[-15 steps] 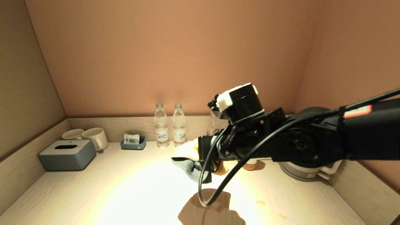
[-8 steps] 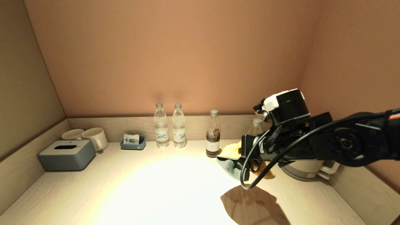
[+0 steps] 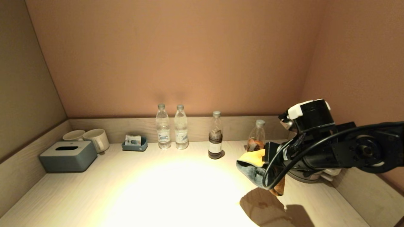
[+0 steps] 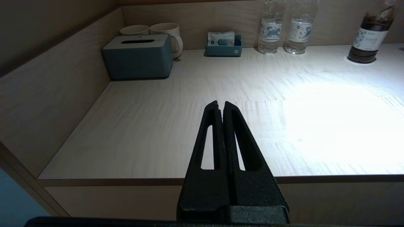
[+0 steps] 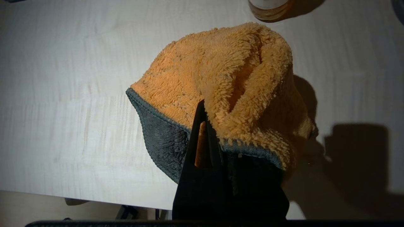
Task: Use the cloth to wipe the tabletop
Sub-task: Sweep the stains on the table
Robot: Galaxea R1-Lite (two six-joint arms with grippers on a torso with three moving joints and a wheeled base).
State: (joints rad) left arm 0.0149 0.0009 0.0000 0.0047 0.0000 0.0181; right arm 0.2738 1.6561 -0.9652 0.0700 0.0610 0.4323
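Gripping the cloth (image 3: 252, 164) in a bunched wad, the right claw (image 3: 268, 157) hangs above the desk (image 3: 132, 189) at about four o'clock in the head view, just in front of the amber bottle (image 3: 256, 136) and beside the kettle base (image 3: 307, 176). Its fingers are pinched on the fabric, orange pile draped over them and the grey underside sagging below; a separate shadow on the wood suggests the wad is lifted clear, not pressed down. The left claw (image 4: 222, 105), pressed together with nothing between its fingers, idles over the near edge at about seven o'clock.

Judging by the surface, the job is only part done: a faint orange mark appears to lie in the shadow under the cloth, while the bright centre is too washed out to check for stains. The tissue box (image 3: 68, 156), mugs (image 3: 86, 138), small tray (image 3: 135, 144) and water bottles (image 3: 172, 127) line the ten-to-twelve o'clock rim, and the ground around them looks unswept.
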